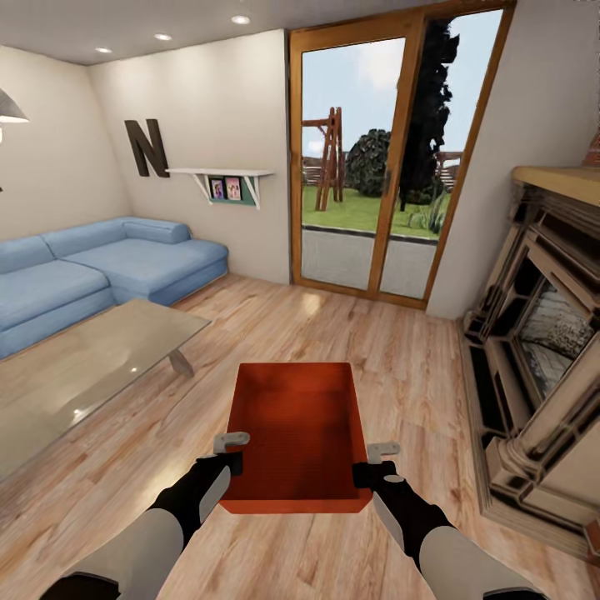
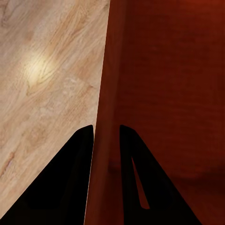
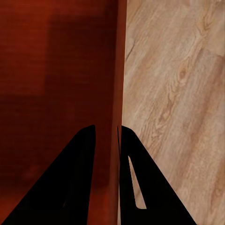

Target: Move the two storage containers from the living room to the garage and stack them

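I hold one orange-red storage container (image 1: pixel 298 433) in front of me, above the light wood plank floor of the living room. My left gripper (image 1: pixel 234 457) is shut on its left wall near the front corner. My right gripper (image 1: pixel 367 468) is shut on its right wall. In the left wrist view the two dark fingers (image 2: pixel 75 178) straddle the container wall (image 2: pixel 105 112), one inside and one outside. The right wrist view has the fingers (image 3: pixel 77 178) pinching the opposite wall (image 3: pixel 118 84) the same way. The container is open-topped and empty.
A glass table (image 1: pixel 83 375) stands at the left, with a blue corner sofa (image 1: pixel 92 271) behind it. A brick-and-stone fireplace (image 1: pixel 542 350) fills the right side. Wood-framed glass doors (image 1: pixel 392 158) are straight ahead. Open plank floor (image 1: pixel 333 325) lies between them.
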`<state>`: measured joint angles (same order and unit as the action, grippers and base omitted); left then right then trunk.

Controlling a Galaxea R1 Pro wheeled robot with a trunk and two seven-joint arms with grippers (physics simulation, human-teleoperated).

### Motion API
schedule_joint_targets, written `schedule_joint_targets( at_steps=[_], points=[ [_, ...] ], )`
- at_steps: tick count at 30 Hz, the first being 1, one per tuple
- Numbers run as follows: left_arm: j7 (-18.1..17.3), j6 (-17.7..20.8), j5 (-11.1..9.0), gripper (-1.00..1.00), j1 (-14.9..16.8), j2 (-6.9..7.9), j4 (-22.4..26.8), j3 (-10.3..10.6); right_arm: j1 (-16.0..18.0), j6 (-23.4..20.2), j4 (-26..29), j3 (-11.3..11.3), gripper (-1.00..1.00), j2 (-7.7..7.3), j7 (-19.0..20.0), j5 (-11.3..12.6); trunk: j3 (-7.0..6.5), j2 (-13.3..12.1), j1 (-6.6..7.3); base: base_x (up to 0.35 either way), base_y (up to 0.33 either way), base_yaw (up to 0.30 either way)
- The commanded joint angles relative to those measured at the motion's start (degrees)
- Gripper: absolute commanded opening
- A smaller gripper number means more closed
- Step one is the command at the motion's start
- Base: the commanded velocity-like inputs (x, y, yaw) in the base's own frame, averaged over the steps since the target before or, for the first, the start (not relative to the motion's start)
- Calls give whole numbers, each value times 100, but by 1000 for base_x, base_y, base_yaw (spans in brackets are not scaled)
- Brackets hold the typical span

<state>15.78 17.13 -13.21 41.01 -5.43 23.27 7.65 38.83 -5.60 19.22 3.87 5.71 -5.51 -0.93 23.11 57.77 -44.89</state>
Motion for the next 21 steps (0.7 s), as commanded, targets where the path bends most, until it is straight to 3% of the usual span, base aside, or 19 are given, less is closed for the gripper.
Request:
schedule_joint_targets(
  at_steps=[1, 21],
  points=[
    [83, 45, -24, -100, 3, 24, 8, -203, 2, 129, 29, 61, -100, -7, -38, 32, -3, 4, 0, 0, 0, 0],
    [83, 45, -24, -100, 3, 25, 11, -203, 2, 129, 29, 61, -100, -5, -38, 32, -179, 4, 0, 0, 0, 0]
  ],
)
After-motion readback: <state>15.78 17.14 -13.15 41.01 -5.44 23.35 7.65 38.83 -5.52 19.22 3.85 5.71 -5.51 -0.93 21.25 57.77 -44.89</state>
